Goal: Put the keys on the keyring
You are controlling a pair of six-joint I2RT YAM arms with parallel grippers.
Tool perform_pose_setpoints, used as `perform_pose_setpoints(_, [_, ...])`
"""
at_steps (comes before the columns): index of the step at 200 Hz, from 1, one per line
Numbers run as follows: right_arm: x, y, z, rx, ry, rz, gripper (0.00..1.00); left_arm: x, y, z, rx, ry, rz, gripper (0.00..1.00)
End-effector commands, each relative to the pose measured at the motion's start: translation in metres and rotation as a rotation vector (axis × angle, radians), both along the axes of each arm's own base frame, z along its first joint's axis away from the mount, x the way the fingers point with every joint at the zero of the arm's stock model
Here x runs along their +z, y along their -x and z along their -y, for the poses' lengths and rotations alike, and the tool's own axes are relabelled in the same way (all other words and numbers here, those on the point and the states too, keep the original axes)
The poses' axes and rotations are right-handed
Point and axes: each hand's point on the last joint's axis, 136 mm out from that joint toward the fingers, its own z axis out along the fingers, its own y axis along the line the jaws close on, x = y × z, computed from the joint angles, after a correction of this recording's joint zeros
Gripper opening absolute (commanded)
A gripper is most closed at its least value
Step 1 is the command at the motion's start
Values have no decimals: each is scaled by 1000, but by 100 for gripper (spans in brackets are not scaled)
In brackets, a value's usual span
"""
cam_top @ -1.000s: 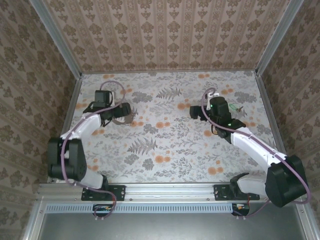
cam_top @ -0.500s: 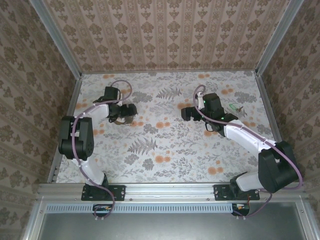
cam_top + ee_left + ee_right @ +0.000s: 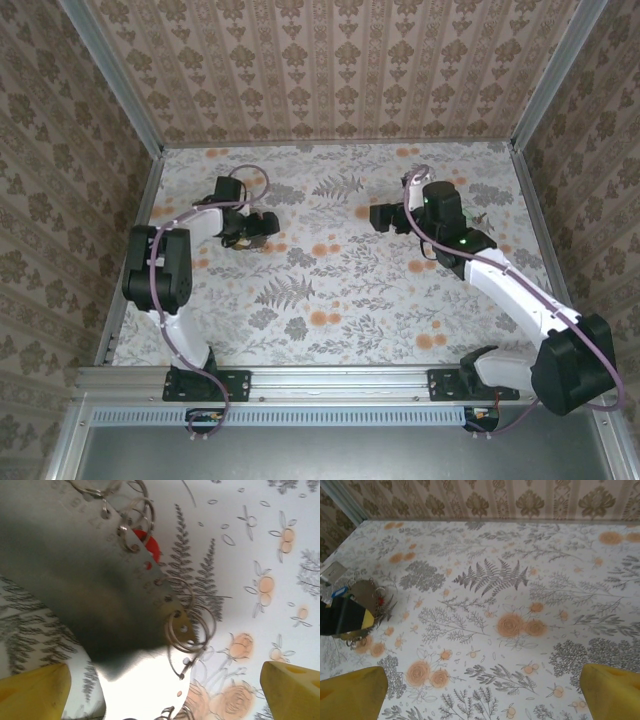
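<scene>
The keyring [image 3: 125, 670] is a flat grey metal piece with small holes along its rim, and several thin wire rings [image 3: 186, 630] hang through them. A key's red head [image 3: 150, 547] peeks out from behind it. My left gripper [image 3: 162, 695] hovers just above it, open, its yellow fingertips [image 3: 35, 690] wide apart on either side. In the right wrist view the keyring [image 3: 364, 591] lies far left with a blue key head [image 3: 340, 591] beside it. My right gripper [image 3: 482, 695] is open over bare table. From above, the left gripper [image 3: 258, 226] is over the keyring [image 3: 243, 243], and the right gripper [image 3: 385, 217] is mid-right.
The table [image 3: 330, 290] has a floral print and is walled by patterned panels on three sides, with a metal rail along the near edge. Both arms' purple cables [image 3: 250, 172] loop above their wrists. Open floor lies between the two grippers.
The left arm has lowered its gripper toward the table, and the gripper has slid slightly right over the keyring. The right gripper swung left, then moved back and a little farther away.
</scene>
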Motion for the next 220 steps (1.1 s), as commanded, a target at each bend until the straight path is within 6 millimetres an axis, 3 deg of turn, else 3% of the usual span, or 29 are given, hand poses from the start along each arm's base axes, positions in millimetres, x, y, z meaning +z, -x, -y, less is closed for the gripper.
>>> perform_pose_setpoints(1, [-6, 1, 11, -33, 16, -7, 100, 4, 27, 33, -45, 142, -67, 98])
perform_pose_setpoints(69, [-6, 14, 25, -63, 14, -14, 100, 8, 78, 103, -129, 295, -117, 98])
perform_pose_setpoints(96, [-26, 21, 29, -68, 36, -62, 100, 22, 102, 139, -190, 368, -127, 98])
perform_pose_setpoints(127, [-55, 31, 29, -58, 46, -157, 100, 50, 112, 155, -218, 463, -109, 98])
perform_pose_setpoints(167, [-81, 47, -1, 61, 42, -254, 91, 81, 113, 139, -262, 391, -34, 98])
perform_pose_setpoints(220, [-129, 86, -65, 231, 23, -398, 74, 78, 126, 70, -205, 190, 37, 94])
